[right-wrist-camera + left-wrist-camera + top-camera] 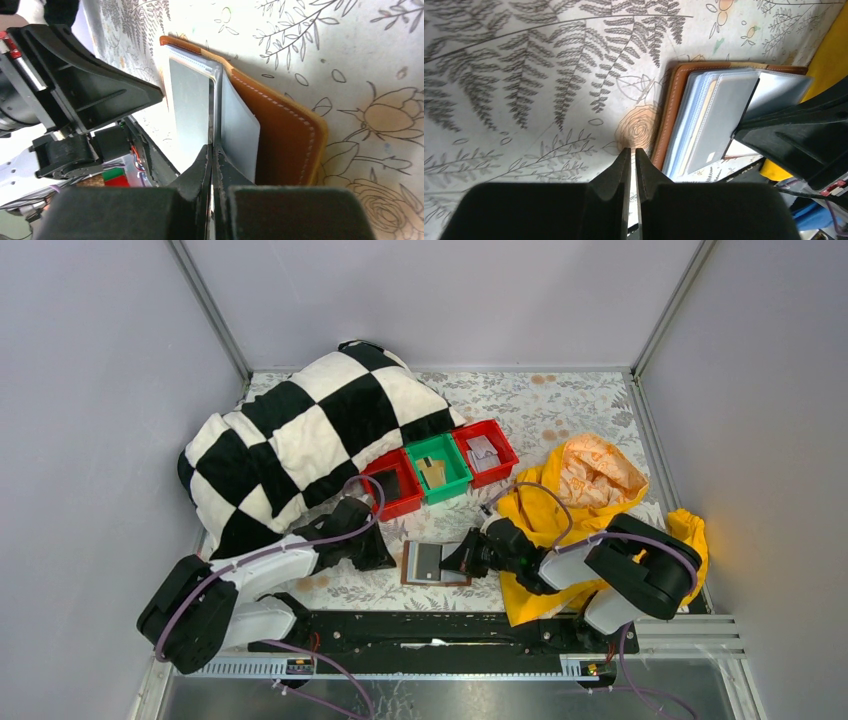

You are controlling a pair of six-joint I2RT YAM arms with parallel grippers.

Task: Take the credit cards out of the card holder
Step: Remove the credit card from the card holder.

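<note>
Card holder (425, 562) open flat on table (560, 410), front-centre, betw. arms; grey card (719, 120) sits in pale sleeves (240, 130). Cards: thin, stiff, light, slick; best pinched at exposed edge, holder pinned (est.). L gripper (633, 150) near-closed, thin slit, empty, just beside holder. R gripper (212, 147) closed at sleeve fold; leaf pinched or not: cannot tell. Top view only: green bin (447, 492) w/ tan cards (432, 472). Wrist views only: sleeve layers.
</note>
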